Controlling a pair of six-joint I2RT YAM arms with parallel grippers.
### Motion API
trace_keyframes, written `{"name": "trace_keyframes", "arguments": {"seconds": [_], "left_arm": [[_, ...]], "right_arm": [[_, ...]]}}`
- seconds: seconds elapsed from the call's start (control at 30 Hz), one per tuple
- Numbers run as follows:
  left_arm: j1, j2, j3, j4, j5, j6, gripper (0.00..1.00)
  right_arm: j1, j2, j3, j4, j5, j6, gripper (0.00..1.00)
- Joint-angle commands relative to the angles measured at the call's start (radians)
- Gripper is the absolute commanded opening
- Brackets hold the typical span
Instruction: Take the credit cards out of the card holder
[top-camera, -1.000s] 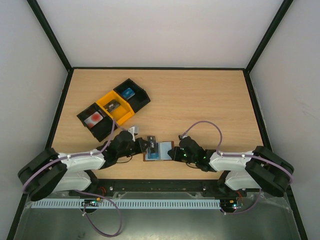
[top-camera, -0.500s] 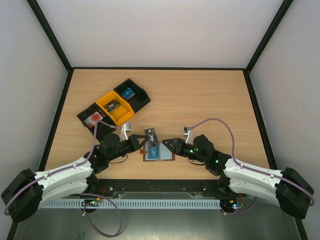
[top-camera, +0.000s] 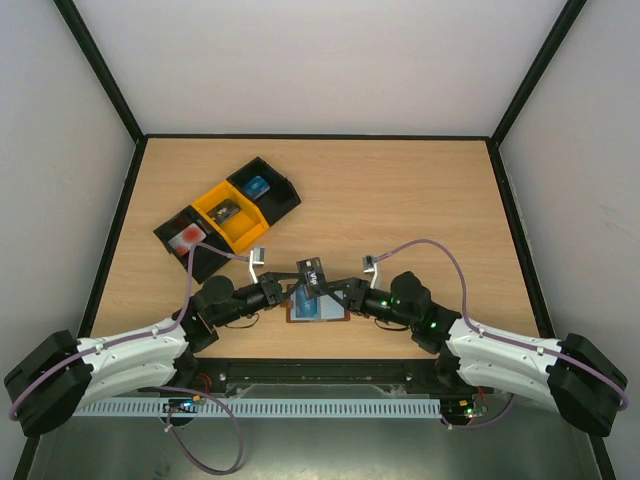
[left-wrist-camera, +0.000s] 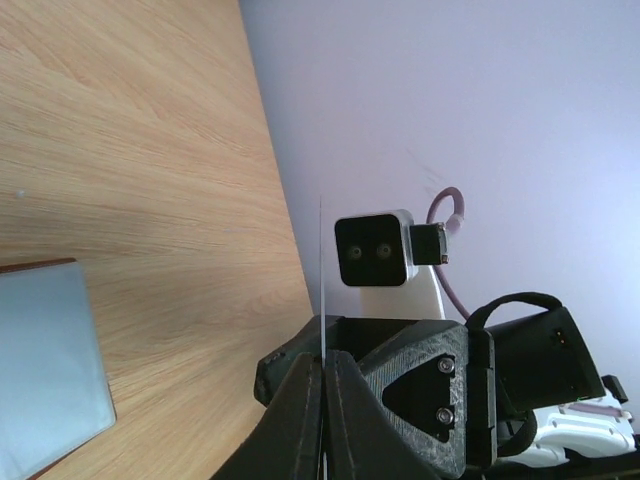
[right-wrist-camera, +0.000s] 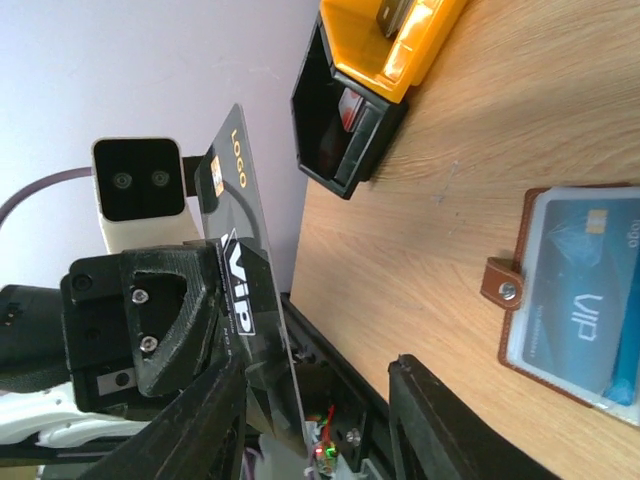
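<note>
The left gripper (left-wrist-camera: 322, 366) is clamping the left edge of a dark grey card (right-wrist-camera: 240, 268) in its closed jaws and holding it roughly flat, face up, in the air above the table (top-camera: 400, 200). In the left wrist view the card is showing only as a thin edge-on line between the jaws. The right wrist view is showing its face, with "VIP" reading in large white letters and "LOGO" in small orange letters near the upper corner.

The holder (left-wrist-camera: 50, 375) is lying open and flat on the table near the front edge, below and between the two grippers. A blue card (right-wrist-camera: 585, 300) is sitting in its pocket, bearing a pale "VIP" and a small "logo". A brown strap (right-wrist-camera: 503, 288) with a metal snap is sticking out from the holder's left edge.

The right gripper (top-camera: 342, 290) is hovering just beside the holder's right side with its jaws partly open and the raised card between them, facing the left gripper.

Well apart, at the table's left rear, a yellow tray (top-camera: 247, 229) is standing between two black trays (top-camera: 283, 203), each holding a small item whose markings are too small to read.
</note>
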Motion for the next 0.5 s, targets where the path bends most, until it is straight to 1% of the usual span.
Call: {"name": "trace_keyframes", "arguments": {"seconds": [0.0, 0.1, 0.2, 0.23, 0.27, 0.37, 0.43, 0.47], "left_arm": [[-0.016, 0.034, -0.006, 0.115, -0.006, -0.01, 0.03], [-0.025, 0.061, -0.003, 0.141, -0.013, -0.013, 0.03], [-0.032, 0.073, -0.001, 0.143, -0.021, -0.013, 0.03], [-0.033, 0.073, -0.001, 0.139, -0.022, -0.012, 0.04], [-0.033, 0.07, 0.0, 0.129, -0.025, -0.01, 0.09], [-0.031, 0.028, 0.017, 0.043, -0.037, 0.025, 0.23], [-0.031, -0.017, 0.053, -0.079, -0.037, 0.084, 0.34], [-0.031, -0.048, 0.088, -0.19, -0.038, 0.135, 0.41]], "right_arm": [[0.005, 0.0, -0.011, 0.076, -0.046, 0.001, 0.36], [0.006, -0.009, -0.022, 0.098, -0.06, 0.001, 0.25], [0.005, -0.035, -0.038, 0.095, -0.054, -0.012, 0.09], [0.005, -0.044, -0.045, 0.095, -0.052, -0.017, 0.06], [0.005, -0.054, -0.054, 0.093, -0.052, -0.025, 0.03], [0.005, -0.09, -0.056, 0.06, -0.067, -0.061, 0.02], [0.005, -0.119, -0.04, -0.007, -0.074, -0.114, 0.02], [0.005, -0.135, -0.027, -0.044, -0.082, -0.144, 0.02]]}}
